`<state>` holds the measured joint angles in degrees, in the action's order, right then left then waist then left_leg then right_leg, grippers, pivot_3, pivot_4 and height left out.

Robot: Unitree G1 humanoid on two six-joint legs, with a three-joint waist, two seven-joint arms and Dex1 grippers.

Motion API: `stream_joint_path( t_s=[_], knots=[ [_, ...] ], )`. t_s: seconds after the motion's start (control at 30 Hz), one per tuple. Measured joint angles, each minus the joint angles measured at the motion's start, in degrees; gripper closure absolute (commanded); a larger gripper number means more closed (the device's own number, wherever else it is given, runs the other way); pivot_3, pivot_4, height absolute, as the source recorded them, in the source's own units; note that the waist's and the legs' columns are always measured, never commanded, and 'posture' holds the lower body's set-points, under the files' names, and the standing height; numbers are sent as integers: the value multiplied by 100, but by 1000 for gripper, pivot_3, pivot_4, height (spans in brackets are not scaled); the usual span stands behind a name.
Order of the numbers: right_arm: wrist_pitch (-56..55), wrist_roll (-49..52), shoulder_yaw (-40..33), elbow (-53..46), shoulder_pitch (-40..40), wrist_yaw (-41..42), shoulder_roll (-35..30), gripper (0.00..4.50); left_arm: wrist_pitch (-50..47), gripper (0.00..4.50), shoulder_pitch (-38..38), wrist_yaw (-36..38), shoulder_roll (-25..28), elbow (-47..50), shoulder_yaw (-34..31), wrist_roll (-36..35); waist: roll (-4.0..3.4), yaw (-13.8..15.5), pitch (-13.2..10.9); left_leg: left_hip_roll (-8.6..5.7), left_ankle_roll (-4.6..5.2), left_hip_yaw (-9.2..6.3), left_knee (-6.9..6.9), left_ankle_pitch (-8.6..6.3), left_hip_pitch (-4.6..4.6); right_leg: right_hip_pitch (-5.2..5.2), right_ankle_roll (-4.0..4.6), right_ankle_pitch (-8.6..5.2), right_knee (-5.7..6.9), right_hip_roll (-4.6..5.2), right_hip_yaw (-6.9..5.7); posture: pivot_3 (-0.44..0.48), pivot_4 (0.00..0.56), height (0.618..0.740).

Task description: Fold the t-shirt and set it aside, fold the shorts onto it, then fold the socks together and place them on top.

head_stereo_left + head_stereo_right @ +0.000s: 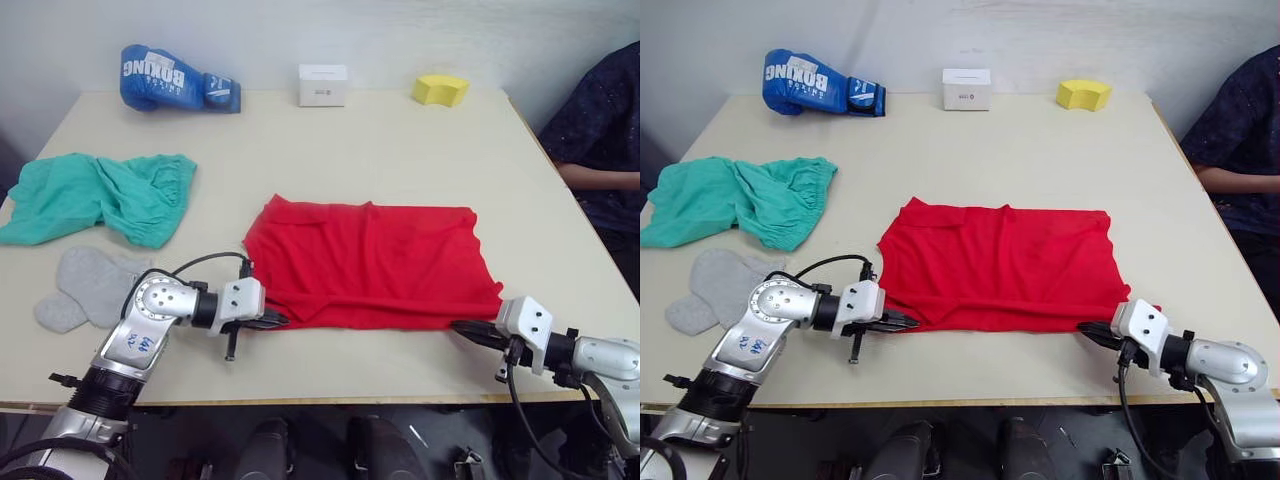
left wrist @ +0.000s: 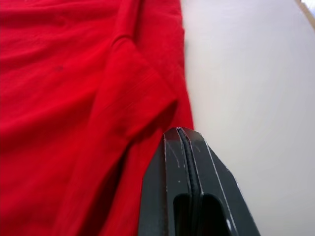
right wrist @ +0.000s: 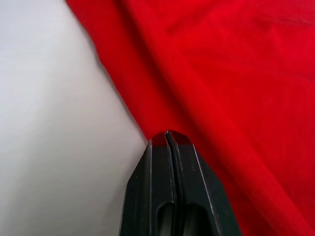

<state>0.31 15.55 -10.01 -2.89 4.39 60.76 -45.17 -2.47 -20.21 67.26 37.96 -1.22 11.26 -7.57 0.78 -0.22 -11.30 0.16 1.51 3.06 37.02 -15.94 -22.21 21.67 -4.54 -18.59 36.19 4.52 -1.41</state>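
A: Left eye view first: where is the t-shirt [image 1: 372, 262]?

B: It lies flat in the middle of the table [image 1: 400, 150], folded into a wide red rectangle, nearer the near edge than the far one.

A: And the grippers?

B: The left gripper [image 1: 275, 320] sits at the shirt's near left corner, the right gripper [image 1: 466, 329] at its near right corner. In the left wrist view the two black fingers [image 2: 172, 162] are pressed together, tips right at the red hem; whether any cloth is pinched between them I cannot tell. The right wrist view shows the same: fingers [image 3: 160, 157] closed against each other at the shirt's edge, with bare table beside them.

A: The other garments?

B: The shorts [image 1: 100, 195] are bunched up on the left side of the table, well apart from the shirt. The socks [image 1: 85, 285] lie just near of them, beside the left arm.

A: Anything else?

B: A blue boxing glove [image 1: 175, 78], a small white box [image 1: 322, 85] and a yellow sponge [image 1: 440, 89] line the far edge. A person [image 1: 600, 150] sits at the right.
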Motion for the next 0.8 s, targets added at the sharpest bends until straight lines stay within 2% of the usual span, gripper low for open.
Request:
stream_joint_path(
  t_s=[0.6, 0.8],
  knots=[
    [413, 51, 45, 557, -584, -697, 322, 4482, -460, 4500, -468, -899, -548, -557, -28, 218, 0, 8, 0, -1, 5, -1, 9, 4, 5, -4, -5, 3, 16, 1, -2, 0, 150, 740],
    [772, 262, -225, 554, -553, -939, 342, 4482, -968, 4500, -462, -1326, -794, -617, -436, -29, 0, 13, 0, -1, 5, -2, 9, 4, 4, -4, -5, 3, 17, 1, -2, 0, 150, 740]
  ],
)
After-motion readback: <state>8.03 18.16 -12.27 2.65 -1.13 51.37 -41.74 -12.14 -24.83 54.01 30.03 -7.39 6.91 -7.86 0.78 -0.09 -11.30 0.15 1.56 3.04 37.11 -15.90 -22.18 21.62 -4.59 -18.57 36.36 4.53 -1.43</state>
